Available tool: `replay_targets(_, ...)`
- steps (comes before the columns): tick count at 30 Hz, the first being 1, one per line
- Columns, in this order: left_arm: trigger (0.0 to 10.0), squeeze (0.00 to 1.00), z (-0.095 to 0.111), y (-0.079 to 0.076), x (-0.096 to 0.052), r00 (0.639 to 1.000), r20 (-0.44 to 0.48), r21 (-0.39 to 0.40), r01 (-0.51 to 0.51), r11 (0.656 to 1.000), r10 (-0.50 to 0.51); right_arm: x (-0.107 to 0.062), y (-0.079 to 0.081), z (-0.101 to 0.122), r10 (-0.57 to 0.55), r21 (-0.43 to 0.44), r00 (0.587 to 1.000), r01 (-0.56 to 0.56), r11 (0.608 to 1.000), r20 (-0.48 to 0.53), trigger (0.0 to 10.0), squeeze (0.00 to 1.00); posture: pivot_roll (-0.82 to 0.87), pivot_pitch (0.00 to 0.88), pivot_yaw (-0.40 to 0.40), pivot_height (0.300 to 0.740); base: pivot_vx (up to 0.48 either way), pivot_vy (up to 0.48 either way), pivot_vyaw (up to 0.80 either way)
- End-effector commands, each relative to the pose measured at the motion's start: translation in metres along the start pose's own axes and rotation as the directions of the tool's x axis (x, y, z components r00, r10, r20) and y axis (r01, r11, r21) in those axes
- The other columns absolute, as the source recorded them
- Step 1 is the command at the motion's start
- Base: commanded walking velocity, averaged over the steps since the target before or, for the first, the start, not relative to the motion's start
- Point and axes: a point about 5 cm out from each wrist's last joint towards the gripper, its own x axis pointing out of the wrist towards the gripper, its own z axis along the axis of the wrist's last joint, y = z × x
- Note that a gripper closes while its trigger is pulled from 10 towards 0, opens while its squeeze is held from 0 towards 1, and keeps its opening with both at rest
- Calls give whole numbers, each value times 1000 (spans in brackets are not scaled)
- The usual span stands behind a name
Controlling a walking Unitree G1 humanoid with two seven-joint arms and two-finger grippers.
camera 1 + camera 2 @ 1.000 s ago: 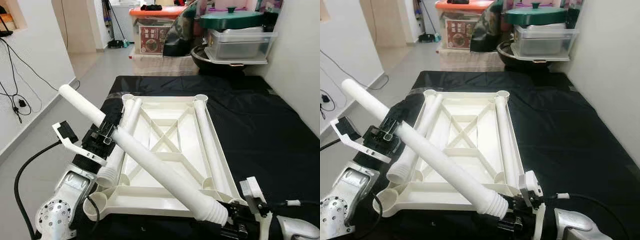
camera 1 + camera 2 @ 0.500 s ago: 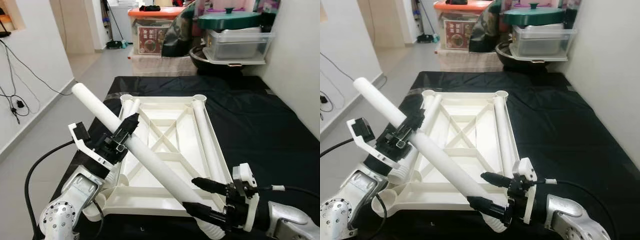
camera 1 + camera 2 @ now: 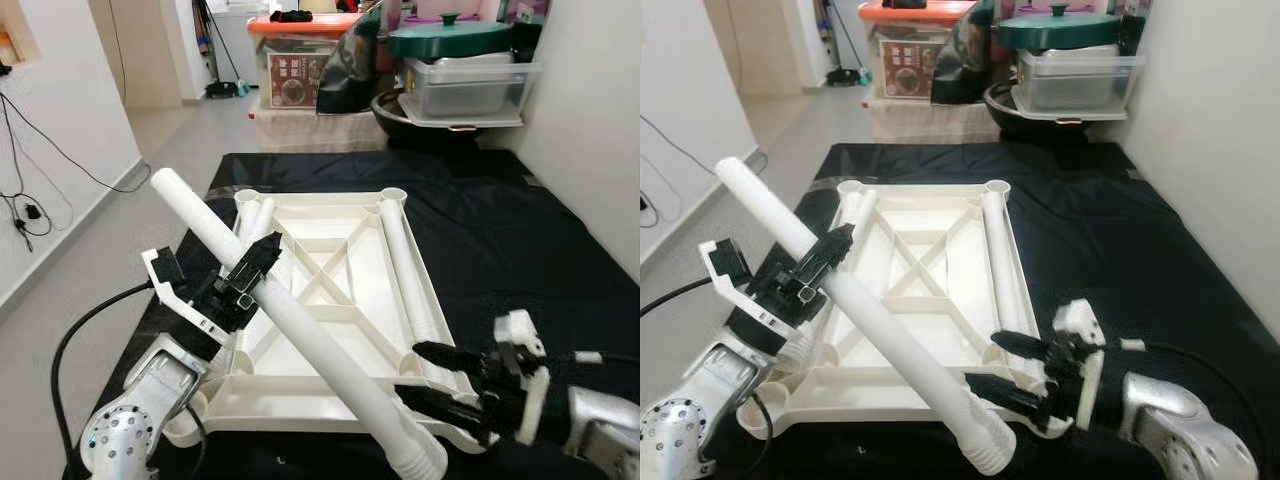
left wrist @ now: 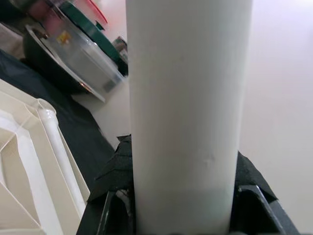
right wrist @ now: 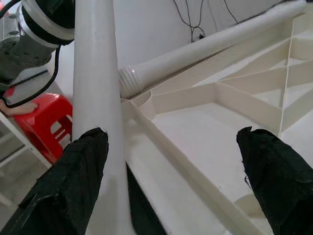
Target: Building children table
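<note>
A white plastic tabletop [image 3: 330,300] lies upside down on a black sheet [image 3: 520,250], its ribbed underside facing up with a crossed brace in the middle and a round socket at each corner. It works like a shallow tray here: three loose table legs rest inside it, one leg [image 3: 410,275] along its right rim and two side by side along its left rim, all pointing away from the robot.

A fourth leg [image 3: 290,320] — a long, smooth white tube with a ridged, threaded end [image 3: 420,462] — slants across the tabletop, its plain end raised out past the left edge and its threaded end low at the near right corner. The left gripper [image 3: 250,275] is clamped round this tube about a third of the way down from the raised end; in the left wrist view the tube stands between the dark finger bases. The right gripper [image 3: 440,380] sits just beside the threaded end with its two black fingers [image 5: 83,181] spread wide, holding nothing, the tube close against one finger.

Beyond the sheet stand a clear plastic box [image 3: 470,85] under a green pot lid [image 3: 455,35] and an orange-lidded bin [image 3: 300,55]; what they hold cannot be made out.
</note>
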Motion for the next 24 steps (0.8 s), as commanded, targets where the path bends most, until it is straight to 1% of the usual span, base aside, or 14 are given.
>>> replay_targets(1, 0, 0, -2, 0, 0, 1000, -21, 16, 3, 1000, -3, 4, 2, 0, 21, -8, 999, -21, 1000, -29, 10000, 1000, -150, 0, 18, 740, 0, 0, 0)
replay_targets(6, 0, 0, -4, 1, 0, 999, -34, 24, 2, 1000, -1, 16, 7, 8, 75, -37, 995, -78, 996, -68, 10000, 1000, -148, 0, 14, 740, 0, 0, 0)
replay_targets(7, 0, 0, -6, 2, 0, 999, -42, 33, 1, 999, 1, 23, 9, 14, 101, -37, 993, -103, 994, -67, 10000, 1000, -150, 0, 12, 740, 0, 0, 0)
replay_targets(10, 0, 0, -6, 2, 0, 999, -42, 33, 1, 999, 1, 23, 9, 14, 101, -37, 993, -103, 994, -67, 10000, 1000, -150, 0, 12, 740, 0, 0, 0)
replay_targets(11, 0, 0, -9, 1, 1, 999, -53, 41, 3, 999, 0, 32, 12, 20, 133, -37, 988, -137, 990, -79, 10000, 1000, -149, 0, 9, 740, 0, 0, 0)
replay_targets(12, 0, 0, -9, 1, 1, 999, -53, 41, 3, 999, 0, 32, 12, 20, 133, -37, 988, -137, 990, -79, 10000, 1000, -149, 0, 9, 740, 0, 0, 0)
replay_targets(13, 0, 0, -11, 1, 2, 998, -65, 50, 6, 999, -3, 40, 14, 24, 163, -40, 981, -168, 985, -107, 10000, 1000, -143, 0, 5, 740, 0, 0, 0)
replay_targets(15, 0, 0, -11, 1, 2, 998, -65, 50, 6, 999, -3, 40, 14, 24, 163, -40, 981, -168, 985, -107, 10000, 1000, -143, 0, 5, 740, 0, 0, 0)
replay_targets(18, 0, 0, -14, 0, 2, 997, -79, 60, 10, 998, -5, 47, 16, 27, 192, -35, 973, -198, 980, -128, 10000, 1000, -140, 0, 2, 740, 0, 0, 0)
replay_targets(19, 0, 0, -18, -1, 2, 995, -96, 71, 14, 997, -7, 59, 18, 29, 221, -7, 961, -225, 974, -164, 10000, 1000, -133, 0, -5, 740, 0, 0, 0)
replay_targets(20, 0, 0, -18, -1, 2, 995, -96, 71, 14, 997, -7, 59, 18, 29, 221, -7, 961, -225, 974, -164, 10000, 1000, -133, 0, -5, 740, 0, 0, 0)
replay_targets(21, 0, 0, -19, -1, 2, 995, -100, 74, 15, 997, -7, 63, 20, 30, 230, 5, 958, -232, 973, -172, 10000, 965, -133, 0, -5, 740, 0, 0, 0)
replay_targets(23, 0, 0, -19, -1, 2, 995, -100, 74, 15, 997, -7, 63, 20, 30, 230, 5, 958, -232, 973, -172, 10000, 965, -133, 0, -5, 740, 0, 0, 0)
replay_targets(24, 0, 0, -20, -1, 2, 995, -102, 76, 16, 997, -8, 66, 21, 28, 245, 20, 951, -246, 969, -188, 10000, 882, -135, 0, -6, 740, 0, 0, 0)
